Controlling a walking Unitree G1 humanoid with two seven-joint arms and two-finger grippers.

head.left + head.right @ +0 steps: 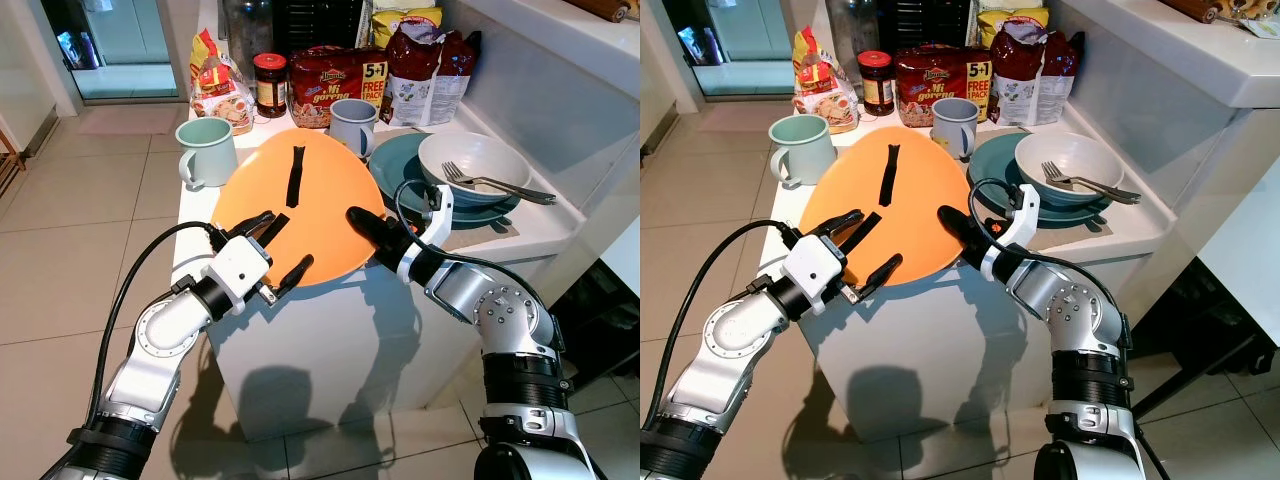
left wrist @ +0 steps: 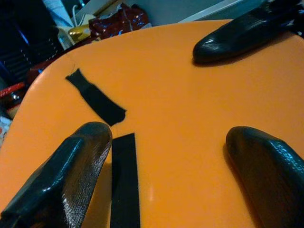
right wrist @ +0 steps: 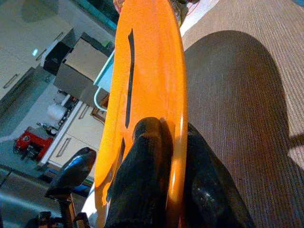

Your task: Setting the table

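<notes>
- Plainly, the orange plate (image 1: 300,205) sits tilted at the near edge of the white counter (image 1: 540,235), its near rim hanging past the edge; two strips of black tape (image 1: 296,175) run across its face
- right gripper (image 1: 372,232) pinches the plate's rim at about 4 o'clock; in the right wrist view one black finger lies on the top face and the other under it, so the jaws are narrow and holding the plate
- left gripper (image 1: 275,250) is at the plate's 7 o'clock edge; its fingers (image 2: 66,175) are spread wide over the orange surface, one beside a tape strip, the other well apart from it; whether they touch the plate I cannot tell
- mint mug (image 1: 205,150) stands at 10 o'clock of the plate, just beside its rim; grey-blue mug (image 1: 352,124) stands at 1 o'clock, near the rim
- white bowl (image 1: 470,162) rests on a teal plate (image 1: 395,160) at 3 o'clock of the orange plate; a fork (image 1: 490,183) lies across the bowl, its handle reaching past the rim
- at 12 o'clock, along the back of the counter, stand a red-lidded jar (image 1: 270,84), a noodle multipack (image 1: 325,85) and other snack bags (image 1: 425,65)
- tiled floor (image 1: 60,230) spreads at 9 o'clock of the counter
</notes>
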